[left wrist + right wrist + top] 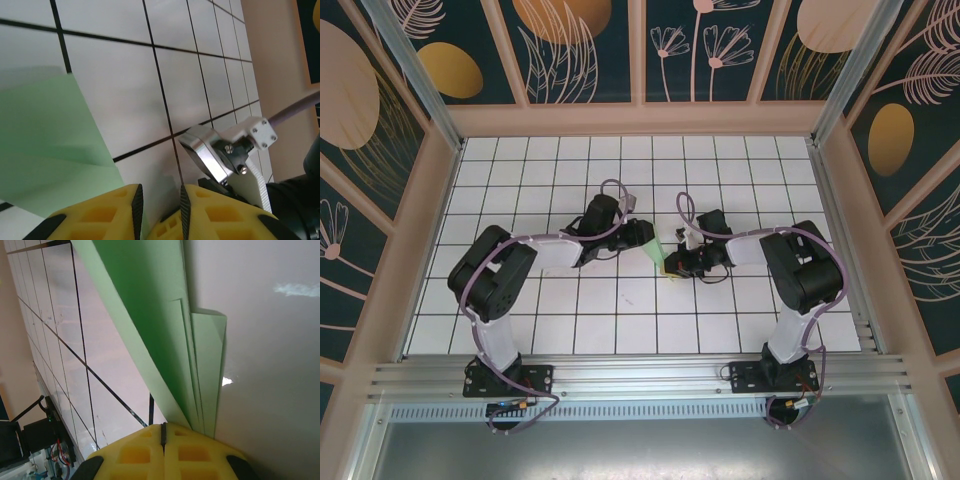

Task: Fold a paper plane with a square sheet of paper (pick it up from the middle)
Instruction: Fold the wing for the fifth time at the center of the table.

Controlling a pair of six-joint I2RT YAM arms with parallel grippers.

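Observation:
The square sheet of paper (654, 251), pale green and folded into layered flaps, is held at the middle of the grid table between both grippers. My right gripper (673, 268) is shut, its pads pinching the paper. In the right wrist view the paper (150, 315) stretches away from the right gripper (162, 428), its lower end hidden by the right finger. My left gripper (645, 239) is open. In the left wrist view the paper (50, 140) lies left of the left gripper (160, 194) and runs under the left finger; the gap holds almost nothing.
The right arm's metal and white wrist parts (222, 150) sit close to my left fingers. Patterned walls (640, 50) enclose the white grid table (620, 320). An aluminium rail (640, 378) runs along the near edge by the arm bases.

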